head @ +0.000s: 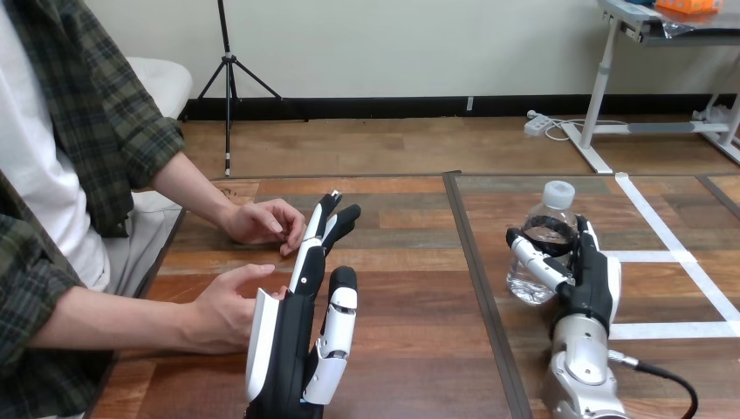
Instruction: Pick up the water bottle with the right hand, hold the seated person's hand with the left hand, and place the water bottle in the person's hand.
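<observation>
Fingers [534,260] of right hand [595,281] round water bottle [555,208], those of left hand [284,349] straight beside person's near hand [229,310].

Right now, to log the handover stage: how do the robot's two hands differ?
The left hand has straight fingers and holds nothing; the right hand is curled round the upright water bottle. The left hand stands close beside the person's nearer hand; the right hand is well apart from it. Both are over the table.

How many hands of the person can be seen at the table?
2. The person's far hand rests on the table; the person's near hand is right beside the left hand. None seems hidden.
</observation>
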`<state>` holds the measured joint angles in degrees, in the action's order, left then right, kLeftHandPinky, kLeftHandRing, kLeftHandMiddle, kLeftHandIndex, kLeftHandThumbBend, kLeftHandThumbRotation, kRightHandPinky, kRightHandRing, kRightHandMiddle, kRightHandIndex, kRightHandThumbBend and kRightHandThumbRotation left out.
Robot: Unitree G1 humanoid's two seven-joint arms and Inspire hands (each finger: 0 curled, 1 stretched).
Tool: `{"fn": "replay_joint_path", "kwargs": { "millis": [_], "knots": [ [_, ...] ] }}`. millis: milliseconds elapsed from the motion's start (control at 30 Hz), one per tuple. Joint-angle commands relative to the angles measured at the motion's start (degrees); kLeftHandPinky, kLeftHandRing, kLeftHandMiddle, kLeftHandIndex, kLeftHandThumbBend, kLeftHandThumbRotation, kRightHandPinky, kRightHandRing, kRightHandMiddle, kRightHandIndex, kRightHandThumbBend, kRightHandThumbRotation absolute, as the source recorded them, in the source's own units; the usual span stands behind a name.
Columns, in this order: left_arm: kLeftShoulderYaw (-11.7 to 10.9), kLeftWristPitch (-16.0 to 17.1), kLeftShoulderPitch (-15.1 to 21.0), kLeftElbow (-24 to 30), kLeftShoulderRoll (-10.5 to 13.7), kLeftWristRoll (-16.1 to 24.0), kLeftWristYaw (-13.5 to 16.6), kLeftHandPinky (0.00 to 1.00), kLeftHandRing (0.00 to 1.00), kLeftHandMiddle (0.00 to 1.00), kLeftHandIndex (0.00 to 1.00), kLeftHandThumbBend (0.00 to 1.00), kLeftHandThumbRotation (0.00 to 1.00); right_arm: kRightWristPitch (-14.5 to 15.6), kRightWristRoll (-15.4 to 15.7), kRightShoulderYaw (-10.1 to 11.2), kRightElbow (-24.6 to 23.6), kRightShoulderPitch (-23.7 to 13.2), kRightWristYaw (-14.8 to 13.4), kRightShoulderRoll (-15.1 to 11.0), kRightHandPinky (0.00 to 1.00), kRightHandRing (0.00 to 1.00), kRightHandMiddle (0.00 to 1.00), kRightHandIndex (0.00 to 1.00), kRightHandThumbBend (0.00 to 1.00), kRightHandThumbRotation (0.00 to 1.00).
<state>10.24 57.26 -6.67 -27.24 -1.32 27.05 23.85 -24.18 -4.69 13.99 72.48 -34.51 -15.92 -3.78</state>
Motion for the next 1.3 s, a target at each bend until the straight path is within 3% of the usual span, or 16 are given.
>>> {"fn": "replay_joint_path", "kwargs": {
  "millis": [0,133,400,1267],
  "knots": [
    [-0.50,0.87,1.41,2.07,0.07,0.07,0.50,0.91,0.88,0.89,0.95,0.08,1.00,-2.18,-1.80,2.03,-0.39,-6.99,-0.38,1.07,0.93,0.91,0.93,0.94,0.52,0.00],
    [-0.57,0.70,1.22,2.24,0.16,0.58,0.74,0.91,0.89,0.89,0.95,0.09,1.00,-2.23,-3.57,3.54,-0.32,-7.64,-0.47,1.73,0.92,0.90,0.92,0.93,0.52,0.00],
    [-0.50,0.94,1.06,2.30,0.04,0.93,1.20,0.91,0.88,0.89,0.96,0.07,1.00,-1.65,-4.29,4.35,0.06,-8.54,-1.57,2.12,0.90,0.87,0.88,0.90,0.50,0.00],
    [-0.49,0.46,0.47,2.60,0.05,1.31,2.05,0.91,0.89,0.89,0.96,0.07,1.00,0.09,-3.84,5.23,1.44,-9.41,-5.19,1.58,0.79,0.73,0.72,0.74,0.53,0.00]
  ]
}}
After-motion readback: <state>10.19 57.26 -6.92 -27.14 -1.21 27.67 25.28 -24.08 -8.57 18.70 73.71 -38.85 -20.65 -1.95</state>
